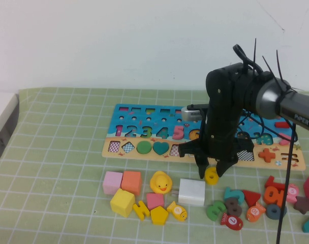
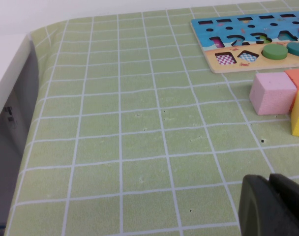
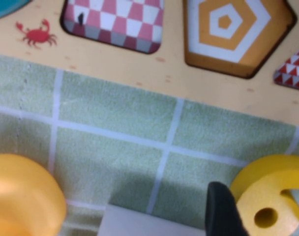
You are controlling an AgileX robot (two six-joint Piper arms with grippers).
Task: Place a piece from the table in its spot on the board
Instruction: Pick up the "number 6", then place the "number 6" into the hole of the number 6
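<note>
The yellow number 6 (image 1: 211,176) lies on the green grid table (image 1: 58,152) just in front of the board (image 1: 144,124), which is blue above and tan below. My right gripper (image 1: 211,174) reaches down over the 6, with one finger to each side of it at mat level. In the right wrist view the 6 (image 3: 272,201) sits between the fingers of the right gripper (image 3: 262,211), and one dark finger (image 3: 222,211) touches it. The board's tan edge (image 3: 139,69) lies just beyond. My left gripper (image 2: 270,206) is shut and empty over bare mat, far left of the board (image 2: 208,29).
A white block (image 1: 191,191) and a yellow duck (image 1: 160,182) sit close beside the 6. Pink (image 1: 113,182), orange (image 1: 131,181) and yellow (image 1: 122,202) cubes lie further left. Several loose coloured pieces (image 1: 256,201) crowd the right front.
</note>
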